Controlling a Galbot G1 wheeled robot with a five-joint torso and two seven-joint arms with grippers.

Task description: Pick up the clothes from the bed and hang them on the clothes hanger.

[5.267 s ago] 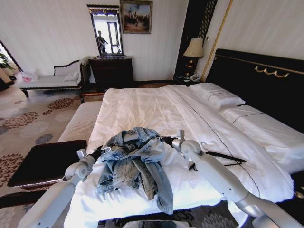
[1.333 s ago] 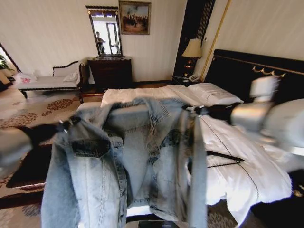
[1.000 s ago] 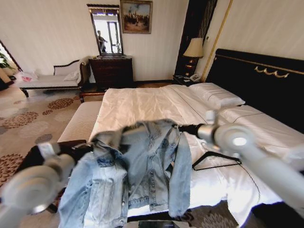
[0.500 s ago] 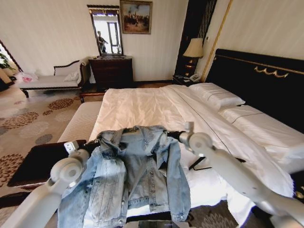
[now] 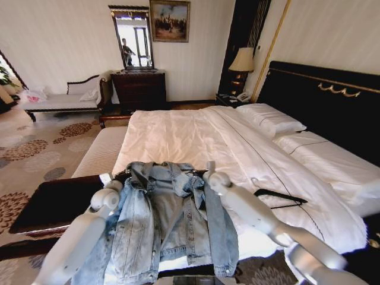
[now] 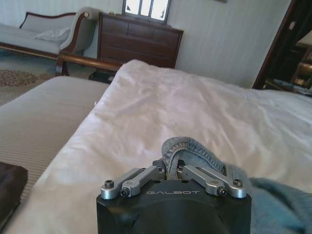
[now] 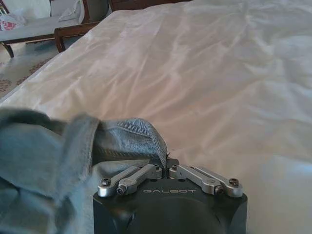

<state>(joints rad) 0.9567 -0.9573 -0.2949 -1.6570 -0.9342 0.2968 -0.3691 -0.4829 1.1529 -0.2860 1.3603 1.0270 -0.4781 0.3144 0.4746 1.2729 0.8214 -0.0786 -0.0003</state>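
With both sets of jaws clamped on its shoulders, my left gripper and right gripper spread the faded light-blue denim jacket flat on the white-duveted bed — open for the thin black hanger lying just beside.

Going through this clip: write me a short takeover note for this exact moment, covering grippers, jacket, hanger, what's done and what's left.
Left gripper: shut on the denim jacket at one shoulder, low over the near end of the bed.
Right gripper: shut on the jacket's other shoulder.
Jacket: spread front-up between both grippers, collar toward the bed's far side, hem hanging over the bed's near edge.
Clothes hanger: lying on the duvet on the robot's right, apart from the jacket, untouched.
Done: jacket gripped and opened out.
Left: get the hanger into the jacket; nothing is hung yet.
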